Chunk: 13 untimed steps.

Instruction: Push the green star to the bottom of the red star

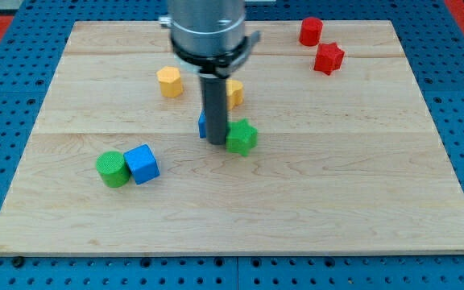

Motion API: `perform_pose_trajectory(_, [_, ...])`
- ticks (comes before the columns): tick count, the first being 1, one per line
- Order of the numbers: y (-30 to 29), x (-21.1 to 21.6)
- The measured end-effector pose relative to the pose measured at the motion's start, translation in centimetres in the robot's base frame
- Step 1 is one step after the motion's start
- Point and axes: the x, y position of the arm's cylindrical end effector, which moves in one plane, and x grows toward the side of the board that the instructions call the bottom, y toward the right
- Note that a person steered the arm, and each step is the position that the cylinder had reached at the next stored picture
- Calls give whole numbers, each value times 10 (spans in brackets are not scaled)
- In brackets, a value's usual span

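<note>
The green star-shaped block [242, 136] is lying a little above the middle of the wooden board [296, 201], well away from every edge. My tip [217, 142] is standing directly at the star's left side, touching it or almost touching it; I cannot tell which. The tool is only a straight dark rod [215, 109], so it is holding nothing and is just resting against the side of the block.

The rod is standing upright and is coming down from the grey round body of the arm [209, 28], which is hanging over the top edge of the board near its middle. A blue block [202, 125] is sitting behind the rod on its left side, mostly hidden, so I cannot name its shape.

The green star is looking bright green with short points, and it is lying flat. The red star-shaped block [329, 59] is lying near the top right corner, well apart from the green star, and a second red block [311, 31] is just above it, close to the top edge.

A yellow block [169, 81] is standing to the left of the rod, and another yellow block [234, 93] is partly hidden behind it. Towards the bottom left corner, a green cylinder [112, 169] and a blue cube [142, 163] are touching each other.
</note>
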Motion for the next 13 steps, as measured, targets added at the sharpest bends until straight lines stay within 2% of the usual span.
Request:
perform_pose_trajectory(1, [38,3])
perform_pose_trajectory(3, [82,47])
perform_pose_trajectory(4, [97,19])
perform_pose_trajectory(5, [67,3])
perform_pose_trajectory(6, [64,39])
perform_pose_trajectory(8, [35,-6])
perform_pose_trajectory(9, [41,-29])
perform_pose_trajectory(11, [97,-59])
perform_pose_trajectory(13, [103,-70])
